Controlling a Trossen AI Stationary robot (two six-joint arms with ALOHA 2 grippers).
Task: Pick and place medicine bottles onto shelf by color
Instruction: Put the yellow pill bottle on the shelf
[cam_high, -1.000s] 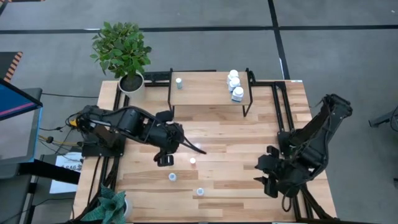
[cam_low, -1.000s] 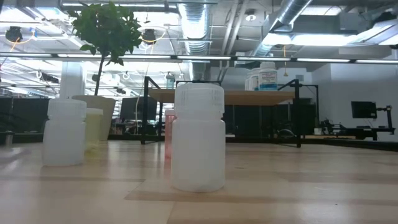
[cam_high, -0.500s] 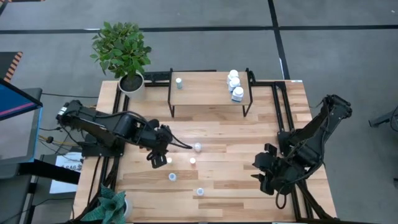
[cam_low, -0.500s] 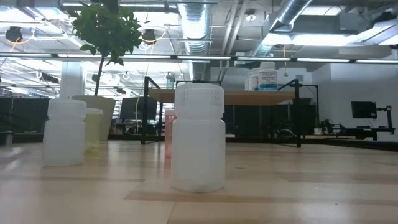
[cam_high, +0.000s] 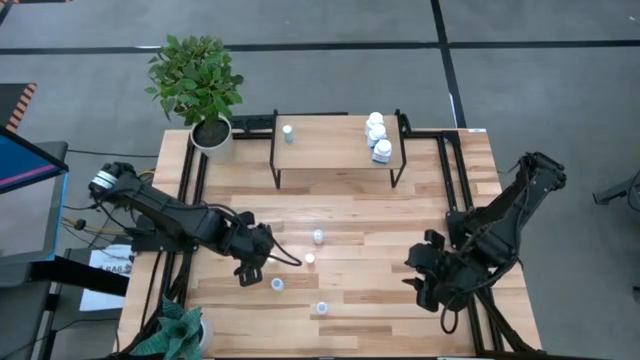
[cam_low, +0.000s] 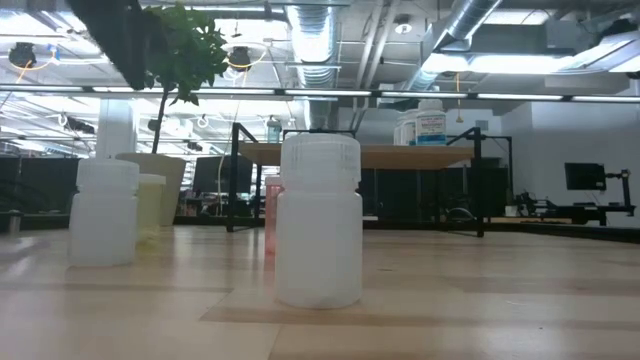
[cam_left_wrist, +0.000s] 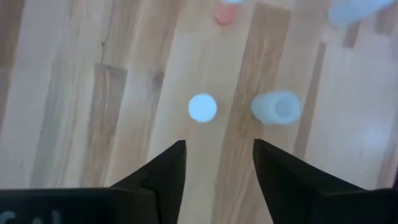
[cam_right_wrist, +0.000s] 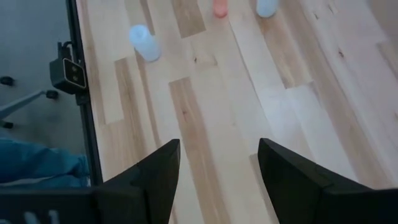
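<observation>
The shelf (cam_high: 335, 142) stands at the table's far side. It carries three stubby white bottles (cam_high: 378, 135) at its right end and one small vial (cam_high: 288, 133) at its left end. Several vials stand on the table: one at mid-table (cam_high: 318, 237), a red one (cam_high: 310, 258), a light-blue-capped one (cam_high: 277, 285) and one near the front edge (cam_high: 322, 309). My left gripper (cam_high: 250, 266) is open and empty, just left of the light-blue-capped vial (cam_left_wrist: 202, 107). My right gripper (cam_high: 426, 285) is open and empty at the near right.
A potted plant (cam_high: 200, 85) stands at the table's far left corner. Black frame rails (cam_high: 455, 175) run along the table's left and right sides. In the low view a white bottle (cam_low: 320, 220) stands close, with another white one (cam_low: 103, 212) to its left.
My left gripper has gone toward the table's near edge and a little to the left, away from the mid-table vial, and stays open. Part of the dark arm now shows at the upper left of the low view. The bottles have not moved.
</observation>
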